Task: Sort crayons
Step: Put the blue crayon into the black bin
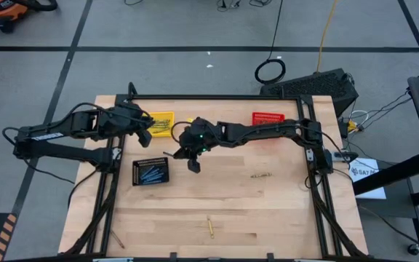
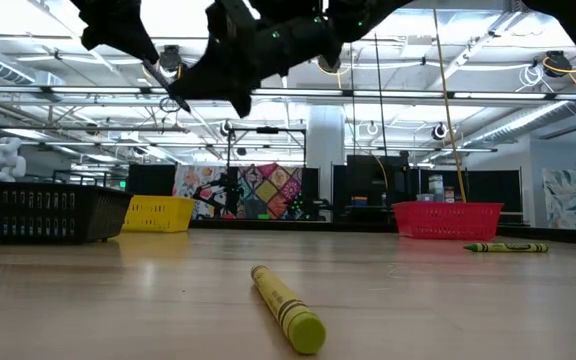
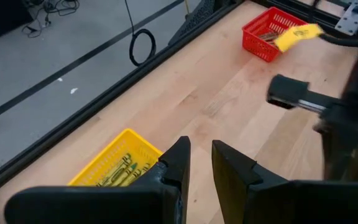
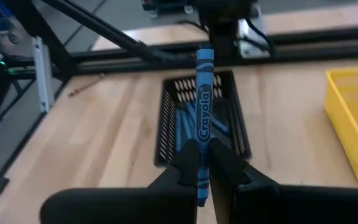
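**Blue crayon lined up over the black basket**

Wooden tabletop on a concrete shop floor, three little mesh baskets along the far half, and the sort looks mostly done.

Right gripper (image 4: 199,163) is the one at work: fingers pinched on a blue crayon (image 4: 203,106), held by its lower end so most of the stick pokes out ahead. It hangs in the air toward the left-middle of the table, just right of the black basket (image 1: 151,172), which already holds a bunch of blue crayons. My guess is it's gripped by the end so it can be dropped in lengthwise, without the fingers bumping the rim.

Left gripper (image 3: 200,163) hovers at the far left, by the yellow basket (image 1: 161,122), fingers a little apart with nothing between them. That basket has yellow-green crayons in it, so it probably parked there after a drop.

Red basket (image 1: 268,118) sits far right. Three strays are left: a yellow crayon (image 1: 210,227) near the front edge, a green crayon (image 2: 505,247) lying right of centre, and a brown one at the front left. Those look like the next pickups.
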